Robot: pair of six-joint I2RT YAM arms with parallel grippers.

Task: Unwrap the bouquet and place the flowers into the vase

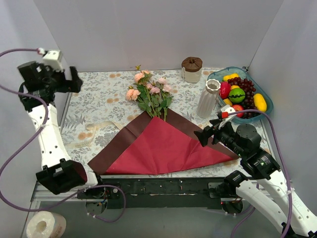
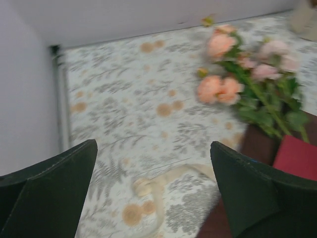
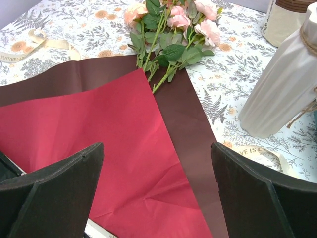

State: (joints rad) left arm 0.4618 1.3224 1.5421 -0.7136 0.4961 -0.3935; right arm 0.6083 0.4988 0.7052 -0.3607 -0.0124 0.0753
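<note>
The bouquet lies unwrapped: the pink and peach flowers [image 1: 151, 91] [image 2: 247, 84] [image 3: 173, 29] rest on the table with their stems on the far corner of the dark red paper [image 1: 163, 146] [image 3: 124, 134], which is spread flat. The cream ribbon [image 1: 96, 130] [image 2: 158, 186] lies loose to the paper's left. The white ribbed vase [image 1: 208, 98] [image 3: 290, 84] stands upright right of the flowers. My left gripper [image 1: 74, 79] [image 2: 153, 168] hangs open and empty at the far left, above the ribbon. My right gripper [image 1: 207, 133] [image 3: 157, 163] is open and empty over the paper's right side.
A cream jar with a brown lid [image 1: 191, 69] [image 3: 287, 17] stands behind the vase. A blue tray [image 1: 262, 91] of plastic fruit sits at the back right. White walls close in three sides. A ribbon piece with lettering [image 3: 262, 151] lies by the vase's foot.
</note>
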